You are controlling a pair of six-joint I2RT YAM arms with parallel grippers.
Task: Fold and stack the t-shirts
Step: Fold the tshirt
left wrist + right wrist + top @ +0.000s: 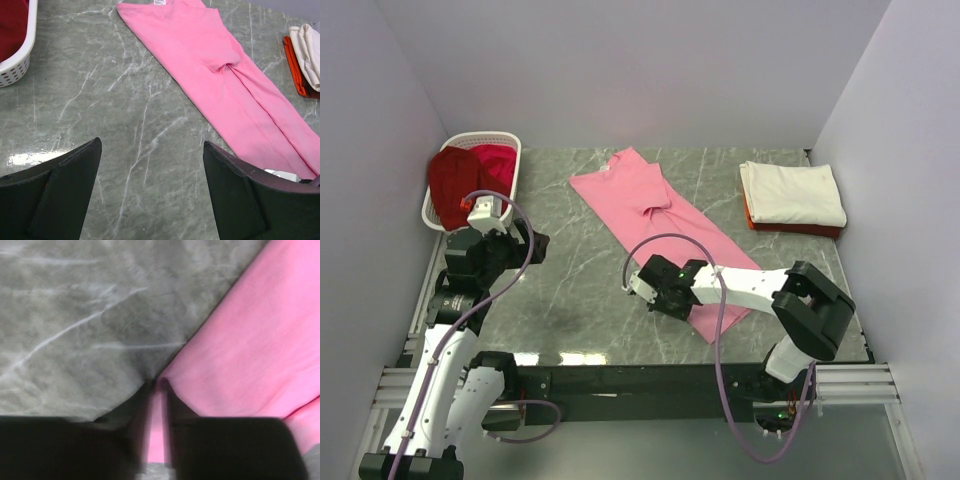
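Note:
A pink t-shirt [655, 215] lies folded lengthwise in a long diagonal strip on the marble table; it also shows in the left wrist view [225, 80] and the right wrist view [260, 350]. My right gripper [642, 284] is down at the strip's left edge near its lower end, shut on the pink cloth edge [156, 385]. My left gripper [150, 150] is open and empty above bare table at the left. A folded cream-white shirt [792, 192] lies on an orange-red one [790, 227] at the far right. Dark red [448, 185] and crimson [495, 165] shirts fill the basket.
The white slatted basket [510, 145] stands at the far left corner; its rim shows in the left wrist view [20, 55]. Grey walls close in the table on three sides. Bare marble [570, 290] lies between the two arms.

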